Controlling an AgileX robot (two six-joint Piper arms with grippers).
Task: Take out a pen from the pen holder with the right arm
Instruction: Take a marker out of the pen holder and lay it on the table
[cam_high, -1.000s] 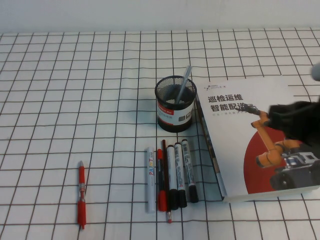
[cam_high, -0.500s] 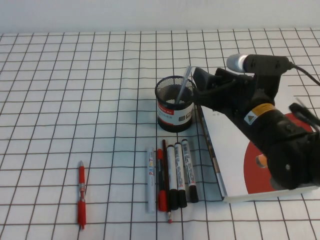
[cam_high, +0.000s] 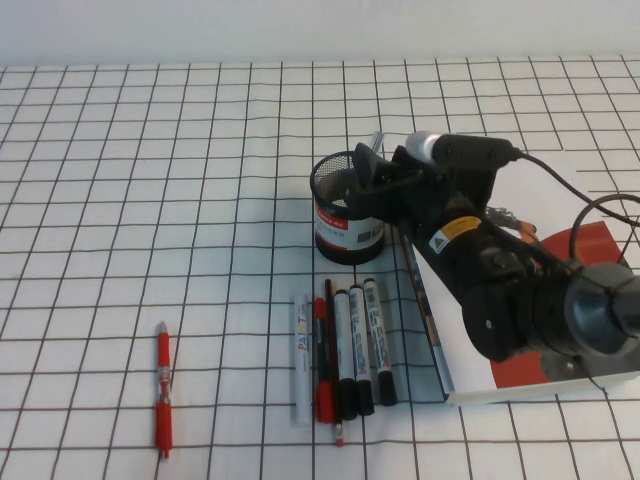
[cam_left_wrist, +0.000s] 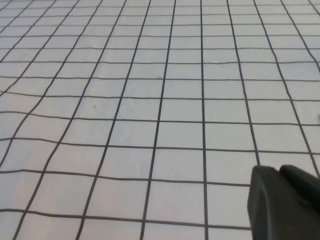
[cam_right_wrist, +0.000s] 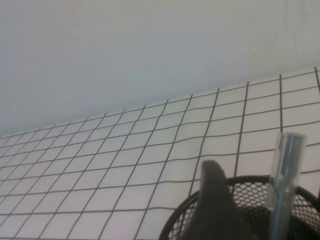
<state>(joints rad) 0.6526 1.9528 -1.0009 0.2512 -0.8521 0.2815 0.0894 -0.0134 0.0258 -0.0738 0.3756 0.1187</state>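
Right claw (cam_high: 372, 168) is at the far-right rim of the black mesh pen holder (cam_high: 349, 207), tips over the opening. Its jaws stand apart and it holds nothing. In the right wrist view one dark finger (cam_right_wrist: 215, 200) sits in front of the mesh rim (cam_right_wrist: 250, 187), and the clear-barrelled pen (cam_right_wrist: 286, 170) stands upright beside it with a gap between them; no contact is seen. The pen (cam_high: 377, 140) is in the holder, its top leaning out past the rim towards the claw. The right arm reaches in from the robot's right, stretched low and diagonal across a large book (cam_high: 600, 245) that lies flat just right of the holder, with a cable looping over the cover. Left claw (cam_left_wrist: 285, 205) shows only as a dark mass in a corner of the left wrist view, above bare gridded cloth; whether it is apart or together cannot be told, and it does not appear in the high view. The bench (cam_high: 150, 200) is covered with a white cloth ruled in black squares. In front of the holder lies a close row of markers and pens (cam_high: 345, 350), side by side. A single red pen (cam_high: 163, 390) lies well apart on the robot's left. A plain pale wall (cam_high: 300, 30) runs behind the bench.
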